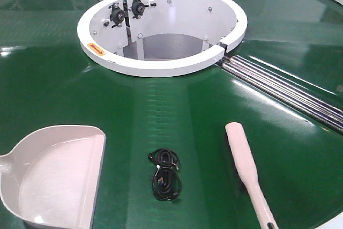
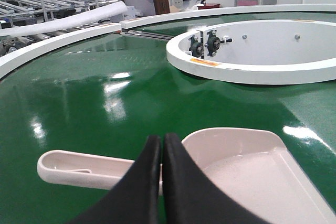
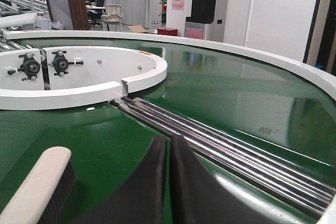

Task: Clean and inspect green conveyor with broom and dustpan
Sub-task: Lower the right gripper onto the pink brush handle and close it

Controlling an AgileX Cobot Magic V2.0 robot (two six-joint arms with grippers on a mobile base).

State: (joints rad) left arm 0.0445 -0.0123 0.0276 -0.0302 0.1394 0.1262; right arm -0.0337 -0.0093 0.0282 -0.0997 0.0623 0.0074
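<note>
The green conveyor (image 1: 161, 105) fills the front view, with its white ring hub (image 1: 161, 68) at the back. The pale dustpan (image 1: 53, 181) lies at the front left, mouth facing right. The broom (image 1: 244, 159) lies at the front right, head away from me and handle toward the near edge. Neither gripper shows in the front view. In the left wrist view my left gripper (image 2: 161, 139) is shut and empty, in front of the dustpan (image 2: 247, 166), where handle meets pan. In the right wrist view my right gripper (image 3: 169, 140) is shut and empty, with the broom (image 3: 37, 187) to its left.
A coiled black cable (image 1: 166, 178) lies on the belt between dustpan and broom. Chrome roller strips (image 1: 284, 92) run from the hub toward the right edge, just beyond my right gripper (image 3: 236, 153). The white outer rim (image 3: 262, 53) bounds the belt.
</note>
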